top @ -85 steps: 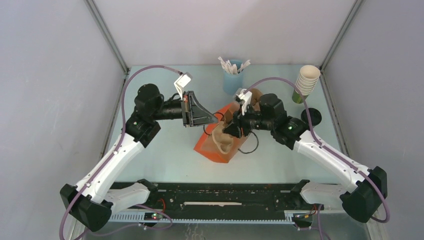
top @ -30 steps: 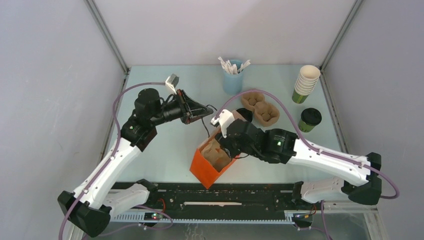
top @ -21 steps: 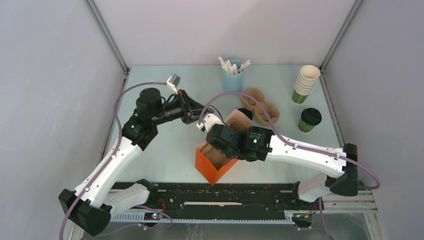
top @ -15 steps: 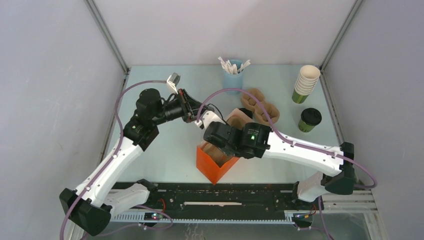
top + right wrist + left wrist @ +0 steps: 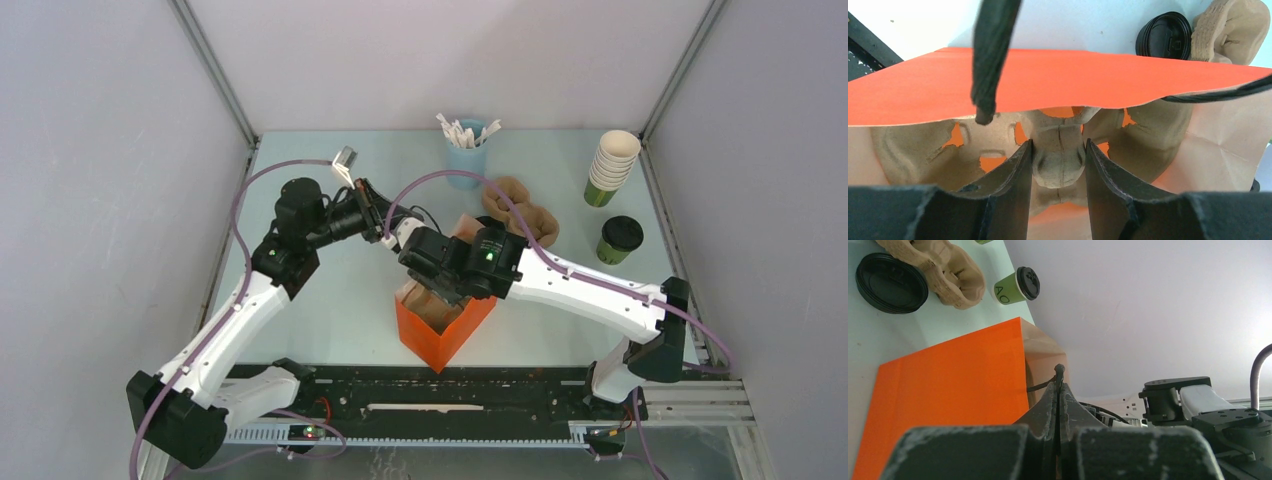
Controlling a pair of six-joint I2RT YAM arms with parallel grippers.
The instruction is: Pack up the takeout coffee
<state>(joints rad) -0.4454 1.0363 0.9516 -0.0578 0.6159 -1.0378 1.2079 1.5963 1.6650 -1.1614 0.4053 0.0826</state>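
Orange bag point(image 5: 440, 335) is holding the pulp carrier point(image 5: 913, 150), whose centre ridge the half-spread right gripper point(image 5: 1058, 146) is clasping, while the closed left gripper point(image 5: 1058, 390) is seemingly pinching its cord handle point(image 5: 1060, 369) and the takeout coffee point(image 5: 620, 240) is standing well apart.

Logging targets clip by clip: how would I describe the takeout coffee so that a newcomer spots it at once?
Go to the right edge of the table. Toward the far corner is a tall stack of lidless cups. Just nearer the arms stands a single short green cup, the takeout coffee, on its own on the surface. It is the only cup wearing a black lid.
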